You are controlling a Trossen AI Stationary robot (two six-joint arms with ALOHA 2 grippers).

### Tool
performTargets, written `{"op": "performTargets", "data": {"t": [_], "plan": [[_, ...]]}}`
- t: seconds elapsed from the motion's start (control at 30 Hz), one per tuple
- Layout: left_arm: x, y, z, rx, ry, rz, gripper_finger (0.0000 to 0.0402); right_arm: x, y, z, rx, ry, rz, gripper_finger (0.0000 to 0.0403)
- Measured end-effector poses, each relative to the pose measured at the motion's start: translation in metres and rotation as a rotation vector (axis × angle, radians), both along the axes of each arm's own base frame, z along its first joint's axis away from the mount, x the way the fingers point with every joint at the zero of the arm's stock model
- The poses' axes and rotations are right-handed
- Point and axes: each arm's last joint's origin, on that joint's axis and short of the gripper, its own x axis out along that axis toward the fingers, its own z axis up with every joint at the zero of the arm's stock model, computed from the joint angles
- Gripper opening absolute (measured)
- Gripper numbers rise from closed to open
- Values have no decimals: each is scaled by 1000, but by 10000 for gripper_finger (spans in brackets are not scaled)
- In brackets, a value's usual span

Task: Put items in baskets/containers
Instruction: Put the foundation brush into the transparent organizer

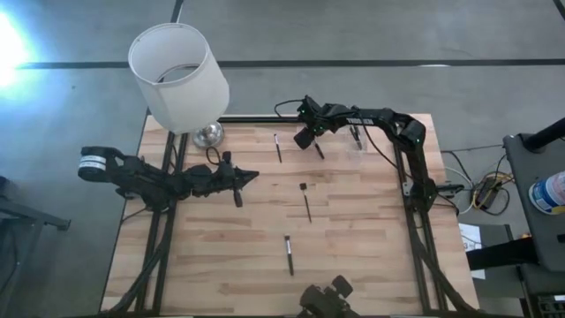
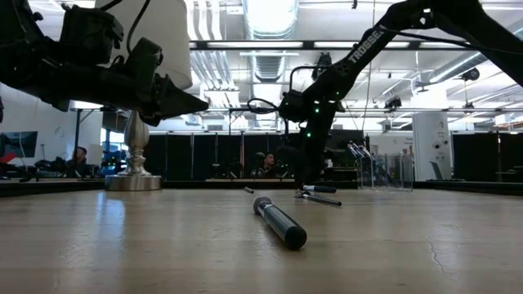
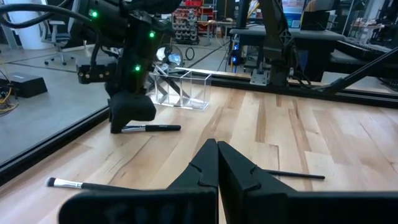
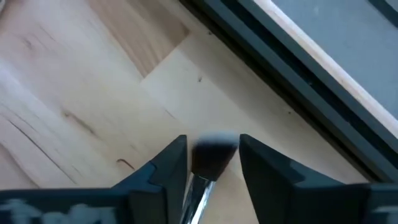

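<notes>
Straddling brush: I have a brush (image 4: 208, 163) between the two fingers of the right pincer (image 4: 211, 163), bristle head showing in the gap, ferrule running back toward the wrist; its long axis seems to lie along the fingers.
Right pincer: spread, fingers on either side of the bristles, not yet pressed onto them; it sits low at the far edge of the tabletop (image 1: 353, 256).
Clear cup (image 1: 357, 140): just beside that pincer at the far edge, already holding a few brushes.
Nearer arm: the right one, by far, for both this brush and the cup.
Loose brushes: one (image 1: 277, 147) near the far edge, one (image 1: 305, 200) mid-tabletop, one (image 1: 288, 253) nearer me.
Left pincer (image 1: 250, 177): pressed together, holding nothing, hovering left of centre, well apart from the cup.
Lampshade (image 1: 179, 76): far left corner, not involved.
</notes>
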Motion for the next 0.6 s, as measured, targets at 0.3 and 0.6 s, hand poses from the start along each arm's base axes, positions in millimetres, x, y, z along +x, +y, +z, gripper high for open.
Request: {"op": "performTargets", "data": {"t": [0.3, 0.6], "plan": [[0, 0, 0, -2, -2, -1, 0, 0, -2, -7, 37, -8, 7, 73], [0, 0, 0, -4, -2, -5, 0, -4, 1, 7, 13, 6, 49, 14]]}}
